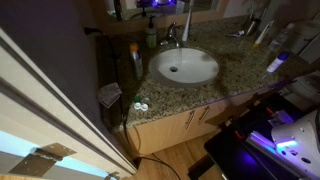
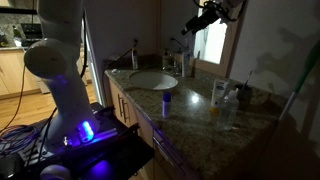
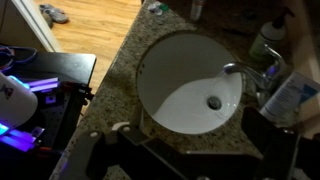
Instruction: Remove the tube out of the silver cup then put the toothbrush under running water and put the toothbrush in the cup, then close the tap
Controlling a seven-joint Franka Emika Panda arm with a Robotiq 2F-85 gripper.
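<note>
White rounded arm (image 2: pixel 55 62) with blue-lit base (image 2: pixel 84 131) and black claw (image 2: pixel 196 22).

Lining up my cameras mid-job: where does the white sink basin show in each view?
Exterior view: the white basin lies just above centre, set into the counter.
Exterior view: the basin is near the middle, seen as a flat oval.
Wrist view: the basin fills the middle, seen from above.
Shared landmark: the speckled granite counter surrounding it.

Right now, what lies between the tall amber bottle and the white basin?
Nothing stands there. In an exterior view, only a narrow strip of bare granite counter separates the amber bottle from the basin.
</note>
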